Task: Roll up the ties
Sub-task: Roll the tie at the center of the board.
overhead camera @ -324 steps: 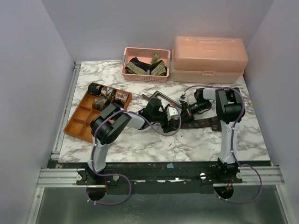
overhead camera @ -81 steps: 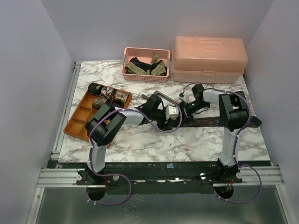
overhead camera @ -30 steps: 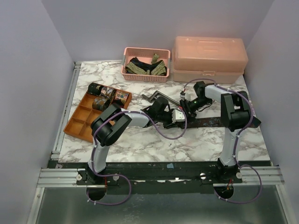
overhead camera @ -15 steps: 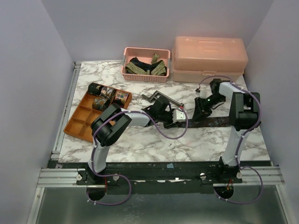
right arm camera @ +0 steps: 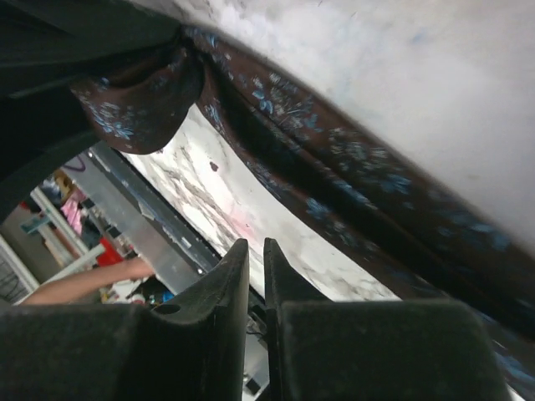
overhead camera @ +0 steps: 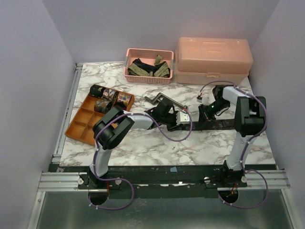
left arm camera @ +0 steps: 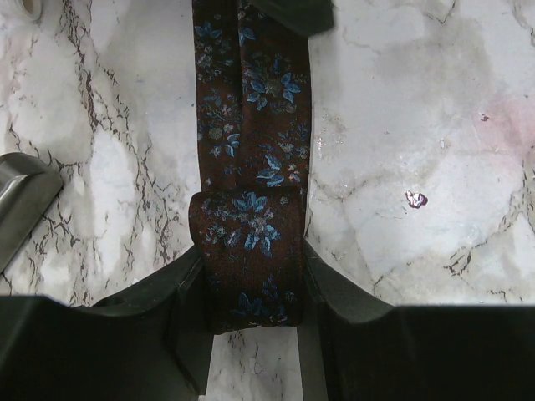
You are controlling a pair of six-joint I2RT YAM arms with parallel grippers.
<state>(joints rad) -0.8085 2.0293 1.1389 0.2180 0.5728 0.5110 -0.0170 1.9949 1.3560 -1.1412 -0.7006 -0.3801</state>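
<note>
The roll should be kept tight and straight while the brown tie [left arm camera: 251, 125] is wound up. Its rolled end is held in the half-closed left claw [left arm camera: 251, 266]. The flat rest is laid on the counter [left arm camera: 418, 125], in front of the pink box [overhead camera: 213, 61]. The right claw [right arm camera: 256, 246], near the strip, is almost shut with nothing held.

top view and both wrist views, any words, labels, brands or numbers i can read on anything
No readable text in any view.
The pink box, pink basket and orange tray show no lettering or labels.
The tie carries only a blue flower pattern, no letters.
The background clutter in the right wrist view is too blurred to read.
</note>
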